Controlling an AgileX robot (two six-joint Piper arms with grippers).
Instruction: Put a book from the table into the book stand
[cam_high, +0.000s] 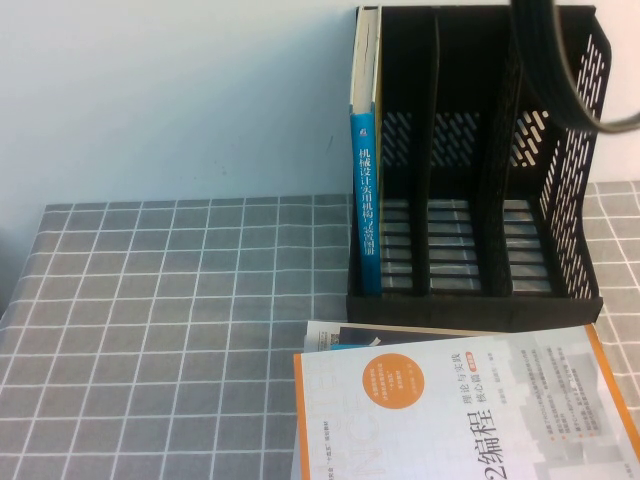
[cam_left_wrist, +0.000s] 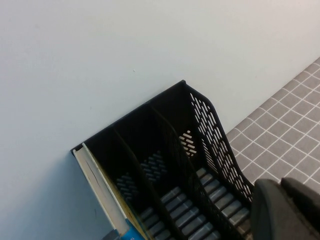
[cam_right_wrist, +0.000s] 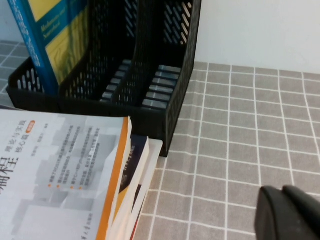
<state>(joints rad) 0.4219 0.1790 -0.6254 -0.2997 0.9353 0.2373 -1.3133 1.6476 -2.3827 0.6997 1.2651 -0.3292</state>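
Observation:
The book (cam_high: 365, 200), pale yellow-green with a blue spine and Chinese title, stands upright in the left slot of the black book stand (cam_high: 575, 210). The same book (cam_left_wrist: 102, 190) and stand (cam_left_wrist: 215, 135) show from above in the left wrist view, where my left gripper (cam_left_wrist: 281, 185) hovers shut and empty over the table beside the stand's outer mesh wall. My right gripper (cam_right_wrist: 282, 192) is shut, holds nothing, and hangs over the grey grid cloth to the right of the stand (cam_right_wrist: 170, 100). The book's cover (cam_right_wrist: 55, 40) faces this camera. Neither gripper appears in the high view.
A white book with an orange circle and edge (cam_high: 460, 410) lies on top of a small stack in front of the stand, seen too as the white book (cam_right_wrist: 60, 175). The grid-cloth table (cam_high: 150, 300) stretches to the left. A black cable (cam_high: 560, 70) loops across the top right.

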